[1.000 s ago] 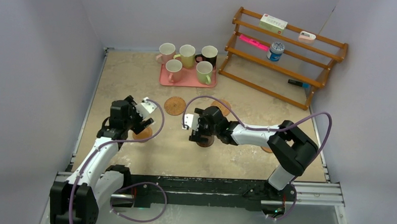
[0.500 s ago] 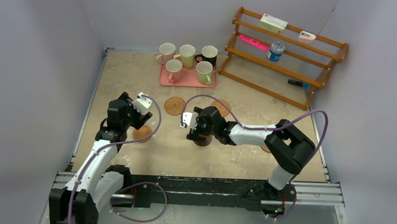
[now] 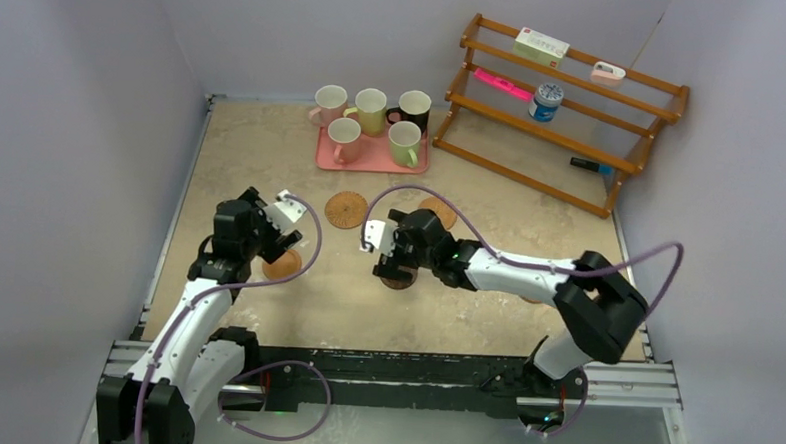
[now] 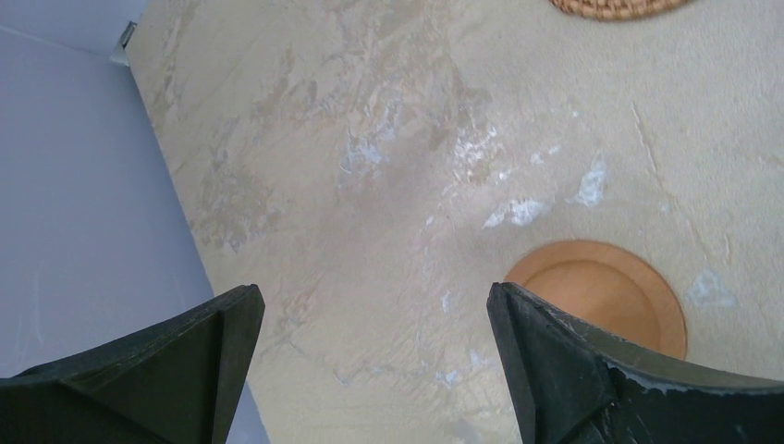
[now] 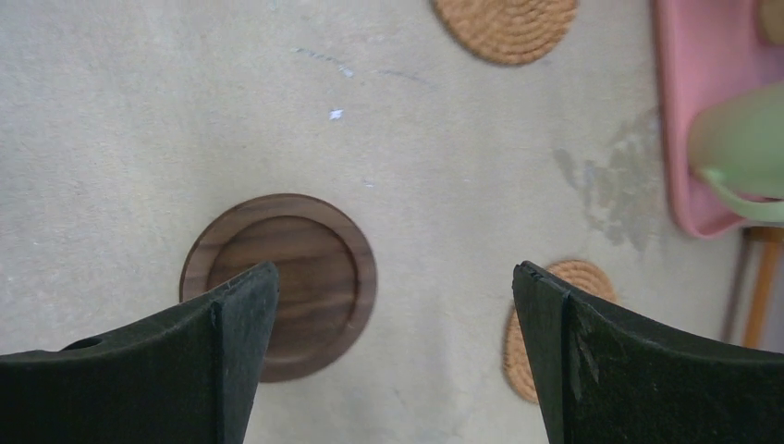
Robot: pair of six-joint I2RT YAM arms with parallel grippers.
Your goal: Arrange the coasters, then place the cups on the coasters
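Only the overhead camera took in the whole beige table [image 3: 262,156], the wooden rack [image 3: 653,141] at its far right corner, and both arms. Each wrist camera saw only a part of the scene around its own fingers.

The right arm [image 3: 512,270] stretched low and leftward across the table's middle, its elbow raised near the right edge. The left arm [image 3: 190,318] rose from its base and bent forward over the left side.

By the back wall, the pink tray [image 3: 372,161] carried all five cups. A pink cup [image 3: 330,103], a pale yellow cup [image 3: 370,109] and a black cup [image 3: 414,110] stood behind. A second pink cup [image 3: 344,138] and a light green cup [image 3: 405,140] stood in front.

In front of the tray lay the left woven coaster [image 3: 345,210] and the right woven coaster [image 3: 440,210], the latter partly behind the right arm's cable. Nearer the arms, a smooth tan coaster [image 3: 282,265] lay under the left gripper [image 3: 286,235], and a dark brown coaster [image 3: 404,283] lay under the right gripper [image 3: 387,270].

The wrist views added what the overhead hid. The tan coaster lay flat beside one left finger [image 4: 573,370], partly behind it and not between the pair. The dark coaster sat half behind one right finger [image 5: 185,370]. Whether either finger touched its coaster could not be told. Both pairs of fingers were spread wide and grasped nothing.
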